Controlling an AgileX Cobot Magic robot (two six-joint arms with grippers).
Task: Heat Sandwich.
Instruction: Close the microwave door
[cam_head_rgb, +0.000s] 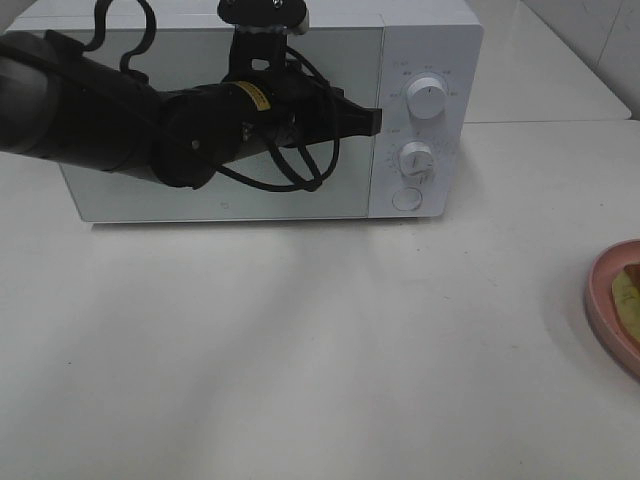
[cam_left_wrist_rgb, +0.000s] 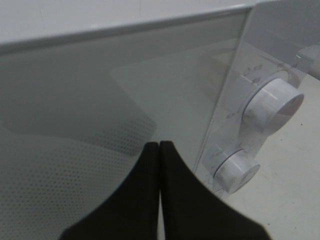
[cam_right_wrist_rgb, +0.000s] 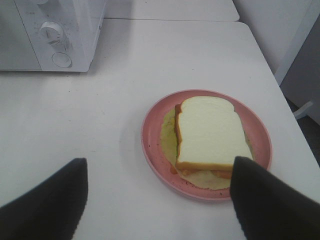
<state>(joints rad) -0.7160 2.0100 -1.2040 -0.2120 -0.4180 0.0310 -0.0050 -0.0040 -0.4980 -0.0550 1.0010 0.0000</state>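
The sandwich (cam_right_wrist_rgb: 210, 131), white bread over a yellow-green layer with brown crust, lies on a round pink plate (cam_right_wrist_rgb: 151, 131). In the high view both show at the table's right edge, sandwich (cam_head_rgb: 629, 291) on plate (cam_head_rgb: 603, 300). My right gripper (cam_right_wrist_rgb: 160, 161) hovers open just short of the plate, its fingers (cam_right_wrist_rgb: 55, 200) spread wider than the sandwich and touching nothing. The white microwave (cam_head_rgb: 425, 60) stands at the back with its door closed. My left gripper (cam_head_rgb: 377, 121) is shut and empty, its tip at the door's right edge beside the knobs; the wrist view shows those fingertips (cam_left_wrist_rgb: 150, 150) pressed together against the door glass.
Two white knobs (cam_head_rgb: 427, 98) (cam_head_rgb: 416, 157) and a round button (cam_head_rgb: 407, 198) sit on the microwave's right panel. The left arm's black body and cables (cam_head_rgb: 150, 125) cross in front of the door. The white table (cam_head_rgb: 300, 340) ends on the right just past the plate.
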